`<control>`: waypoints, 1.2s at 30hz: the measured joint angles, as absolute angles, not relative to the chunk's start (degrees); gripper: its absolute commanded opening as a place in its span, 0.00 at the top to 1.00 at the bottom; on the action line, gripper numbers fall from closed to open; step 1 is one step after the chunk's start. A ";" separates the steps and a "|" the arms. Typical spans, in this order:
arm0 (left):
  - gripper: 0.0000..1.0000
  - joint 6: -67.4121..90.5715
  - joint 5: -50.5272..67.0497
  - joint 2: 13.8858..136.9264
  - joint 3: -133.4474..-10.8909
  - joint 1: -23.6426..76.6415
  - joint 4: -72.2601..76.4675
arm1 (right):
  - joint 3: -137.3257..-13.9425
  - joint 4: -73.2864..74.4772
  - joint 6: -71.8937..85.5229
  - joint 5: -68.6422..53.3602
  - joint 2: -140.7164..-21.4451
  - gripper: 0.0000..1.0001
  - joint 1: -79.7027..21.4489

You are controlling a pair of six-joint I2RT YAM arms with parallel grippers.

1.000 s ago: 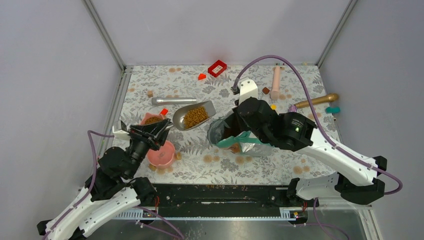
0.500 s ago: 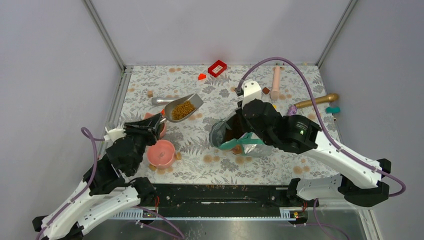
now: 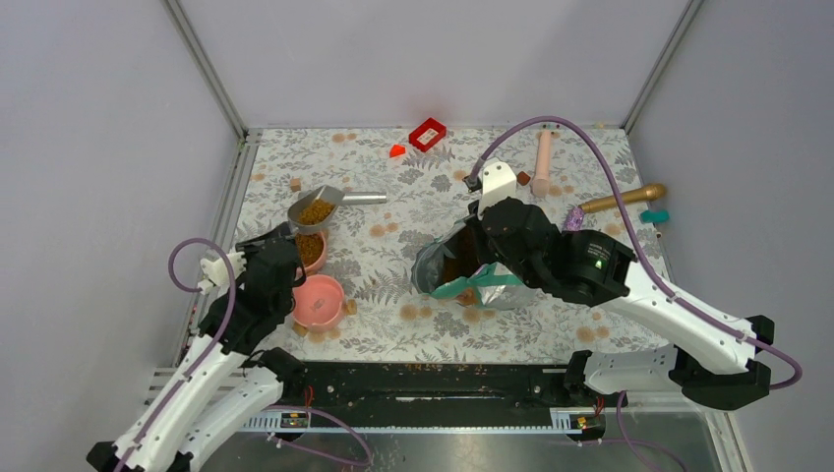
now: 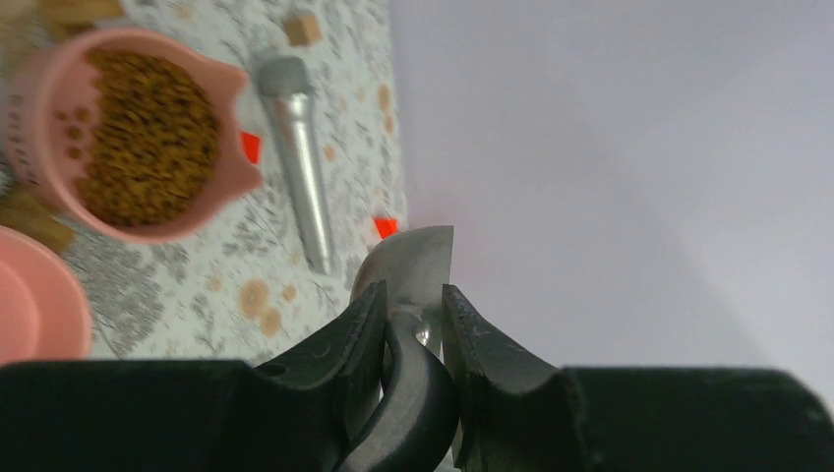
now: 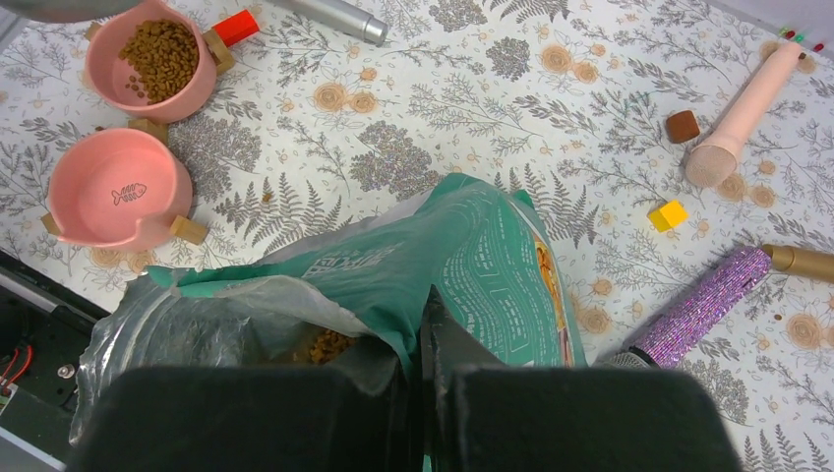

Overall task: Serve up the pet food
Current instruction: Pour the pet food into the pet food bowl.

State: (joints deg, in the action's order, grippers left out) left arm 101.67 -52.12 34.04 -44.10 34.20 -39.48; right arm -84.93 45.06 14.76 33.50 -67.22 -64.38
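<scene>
- Floral tabletop [image 3: 384,265] under everything, arm bases at its near edge.
- Teal-green and white pouch [image 5: 472,265] on its side mid-tabletop. Long axis roughly left-right, open mouth toward the left arm, closed end toward the right.
- Right tool [image 5: 419,344] pressed together on the top rim of the pouch mouth, holding it agape.
- Two pink bowls left of the pouch, well apart from it. Far bowl [image 5: 106,84] loaded, near bowl [image 5: 89,187] just beside it, fish mark showing on its floor.
- Metal scoop [image 4: 418,261] pinched at its handle end by the left tool [image 4: 413,300], fingers narrow on the metal. Scoop over the far edge of the far bowl, long axis running away from the left arm, open end toward the far side. Tilt not clear.
- Pet food [image 5: 162,54] in three spots: piled in the far bowl, a load in the scoop, more just inside the pouch mouth.
- Silver cylinder [image 4: 295,157] flat on the tabletop just past the scoop.
- Right half: pink stick [image 5: 747,98], purple glitter stick [image 5: 698,315], yellow block [image 5: 669,214], brown block [image 5: 682,125].
</scene>
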 measured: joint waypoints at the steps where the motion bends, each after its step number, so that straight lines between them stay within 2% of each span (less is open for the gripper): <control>1: 1.00 101.51 -50.81 34.20 -42.61 31.44 -38.30 | -84.86 44.88 14.74 33.47 -67.20 1.00 -64.38; 4: 1.00 100.92 -47.68 33.43 -38.30 26.72 -36.97 | -84.68 44.62 14.55 33.45 -67.18 1.00 -64.38; 9: 1.00 100.25 -46.37 27.86 -34.06 25.02 -38.02 | -83.24 43.09 13.91 33.32 -66.13 1.00 -64.38; 12: 1.00 101.82 -47.79 21.17 -32.91 24.93 -42.09 | -82.17 42.09 13.78 33.28 -65.28 1.00 -64.38; 18: 1.00 105.30 -52.66 16.36 -32.86 24.82 -51.72 | -81.65 41.36 13.72 33.26 -64.95 1.00 -64.38; 26: 1.00 105.71 -57.76 22.00 -35.03 24.77 -60.64 | -81.28 41.08 13.69 33.30 -64.62 1.00 -64.38; 36: 1.00 101.08 -60.27 31.83 -37.82 24.18 -58.89 | -81.08 40.82 13.50 33.34 -64.53 1.00 -64.38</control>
